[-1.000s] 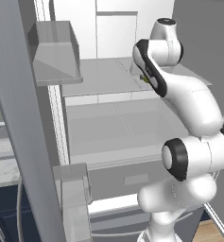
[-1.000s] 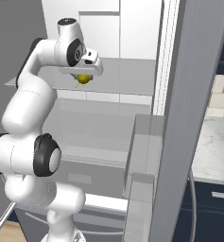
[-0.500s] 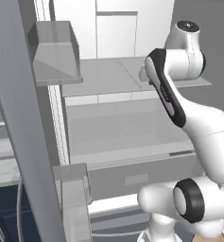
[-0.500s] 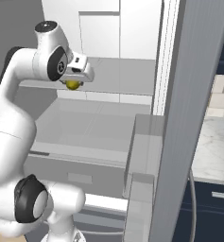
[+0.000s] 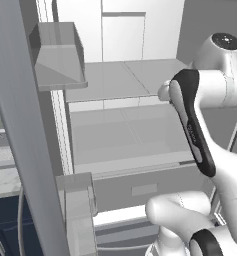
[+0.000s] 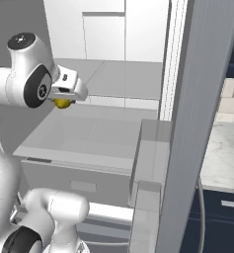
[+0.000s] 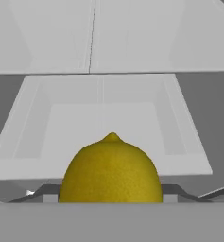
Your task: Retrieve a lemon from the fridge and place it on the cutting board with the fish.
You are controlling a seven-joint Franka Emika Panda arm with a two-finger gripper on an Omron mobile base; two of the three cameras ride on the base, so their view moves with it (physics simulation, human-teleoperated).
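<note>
The lemon (image 7: 111,170) is yellow and dimpled, its pointed tip up in the hand view. It hangs above the open fridge's (image 6: 103,74) white interior and grey drawer (image 7: 104,123).

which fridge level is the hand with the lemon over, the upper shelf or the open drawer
The open grey fridge drawer. The small yellow lemon in the robot's hand hangs above its hollow tray; the flat grey upper shelf lies farther back.
</note>
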